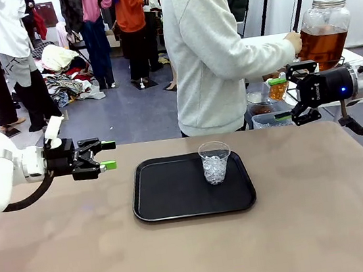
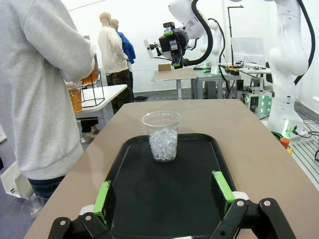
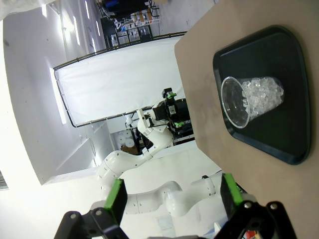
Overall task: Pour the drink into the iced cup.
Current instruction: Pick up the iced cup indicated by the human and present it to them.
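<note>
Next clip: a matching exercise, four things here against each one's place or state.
1 clear plastic cup of ice
2 black rectangular plastic tray
3 large clear glass jar of amber drink
4 left claw

A open, empty
B flat on the brown table
C upright on the tray
D beyond the table, at the person's hand

Pairs: 1-C, 2-B, 3-D, 4-A

Lidded glass jar (image 1: 326, 18) of amber drink (image 1: 322, 45) far right; upright iced cup (image 1: 215, 162) on tray (image 1: 170, 194).
</note>
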`<state>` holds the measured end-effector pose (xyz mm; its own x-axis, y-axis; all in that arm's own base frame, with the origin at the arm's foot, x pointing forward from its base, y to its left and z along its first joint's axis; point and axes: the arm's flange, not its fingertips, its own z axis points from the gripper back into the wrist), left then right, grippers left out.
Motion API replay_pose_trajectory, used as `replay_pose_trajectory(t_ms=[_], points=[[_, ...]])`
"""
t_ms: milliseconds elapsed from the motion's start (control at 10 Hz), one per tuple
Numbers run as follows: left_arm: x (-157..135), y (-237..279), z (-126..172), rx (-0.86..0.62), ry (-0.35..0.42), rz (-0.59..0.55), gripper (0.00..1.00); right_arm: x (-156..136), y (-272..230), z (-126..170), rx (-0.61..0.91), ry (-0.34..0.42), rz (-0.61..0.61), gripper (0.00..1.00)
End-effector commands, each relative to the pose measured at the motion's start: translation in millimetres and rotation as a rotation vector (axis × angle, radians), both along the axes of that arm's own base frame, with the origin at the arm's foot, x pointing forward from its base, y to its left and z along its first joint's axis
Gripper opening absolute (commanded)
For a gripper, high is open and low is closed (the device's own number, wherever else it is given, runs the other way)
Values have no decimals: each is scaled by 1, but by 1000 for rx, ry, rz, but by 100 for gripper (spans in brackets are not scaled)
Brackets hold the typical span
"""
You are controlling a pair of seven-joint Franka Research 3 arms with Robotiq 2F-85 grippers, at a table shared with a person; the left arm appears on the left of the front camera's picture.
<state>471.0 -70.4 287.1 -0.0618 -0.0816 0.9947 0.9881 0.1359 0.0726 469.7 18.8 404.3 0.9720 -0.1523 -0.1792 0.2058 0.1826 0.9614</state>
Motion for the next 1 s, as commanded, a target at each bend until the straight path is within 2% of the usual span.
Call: replay_pose_trajectory(t_ms=[0,900], points=[[1,-2,1,-7,-6,6,100,0,0,0,-1,-2,-5,100],[1,-2,1,-7,-6,6,100,0,0,0,-1,-2,-5,100]])
